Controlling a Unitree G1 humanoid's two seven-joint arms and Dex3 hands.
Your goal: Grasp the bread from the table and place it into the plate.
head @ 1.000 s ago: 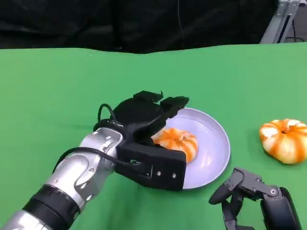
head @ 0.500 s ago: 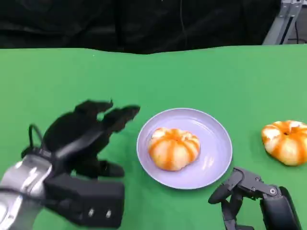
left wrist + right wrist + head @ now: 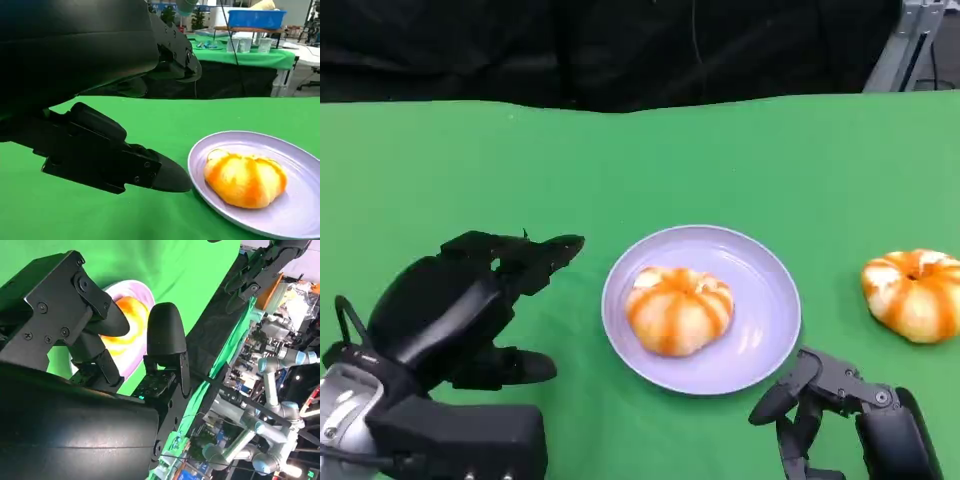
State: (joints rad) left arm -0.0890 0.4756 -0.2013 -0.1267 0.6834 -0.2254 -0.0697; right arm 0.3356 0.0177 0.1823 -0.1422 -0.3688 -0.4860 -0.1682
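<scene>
While lying centre-frame in lilac plate [image 3: 770, 330]: striped bread roll [image 3: 678, 308], likely soft, light; cradling sides advisable. Left hand [image 3: 470, 300] fingers spread, holding nothing; right hand [image 3: 820, 400] fingers curling, empty.

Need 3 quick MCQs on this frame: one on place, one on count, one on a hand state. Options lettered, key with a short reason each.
1. Where does the bread on the plate lie?
A. On the green cloth beside the plate
B. Inside the plate
C. In the left hand

2. How many orange-striped breads are in the head view?
A. One
B. Two
C. Three

3. What is the state of the left hand?
A. Open, holding nothing
B. Gripping a bread
C. Pressing on the plate rim

Key:
1. B, the bread rests inside the lilac plate, within its rim.
2. B, one is in the plate and a second bread sits on the green table to the plate's right.
3. A, its fingers are spread over the cloth left of the plate, with nothing between them.
</scene>
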